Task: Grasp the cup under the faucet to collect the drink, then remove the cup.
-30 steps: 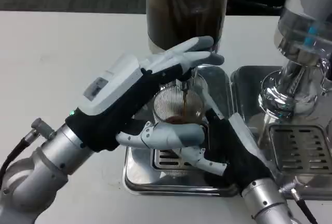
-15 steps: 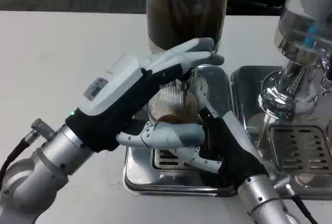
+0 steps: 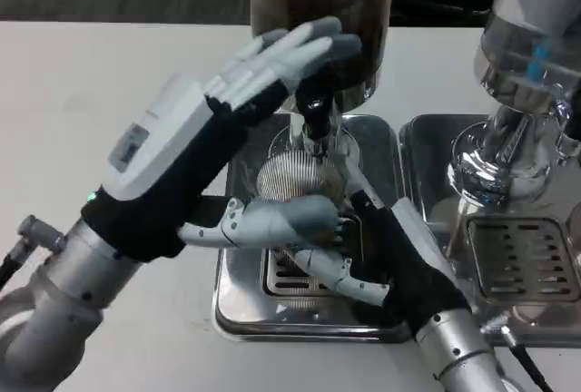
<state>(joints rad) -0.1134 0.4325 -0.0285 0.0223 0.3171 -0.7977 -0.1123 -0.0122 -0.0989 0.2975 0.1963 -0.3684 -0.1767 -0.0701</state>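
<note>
We see the cup point(image 3: 300, 181), a ribbed clear glass, standing on the slotted grate of the steel drip tray point(image 3: 238, 315) directly beneath the faucet point(image 3: 317, 120) of the drink dispenser point(image 3: 322, 6), and we read that placement as the whole point of the step: the rim has to sit under the spout so the dark drink falls in rather than onto the tray. The right robot hand point(image 3: 363, 260) reaches in from the lower right, its black palm pressed close to the cup's right side and its white fingers point(image 3: 340, 274) curling around the front near the base; we judge it is grasping the cup to keep it steady under the flow, though the left thumb hides part of the contact. The left robot hand point(image 3: 195, 161) comes in from the lower left with its forearm angled up across the tabletop point(image 3: 91, 83). Its fingers are stretched out flat and together, tips just beside the dispenser body above the faucet, while its thumb lies low across the front of the cup. It grips nothing that we can see, so we take it as released, perhaps just at the tap lever. We cannot tell how full the cup is, since the hands cover most of it. A second dispenser point(image 3: 531, 65) with its own tray stands well to the right, untouched.
</note>
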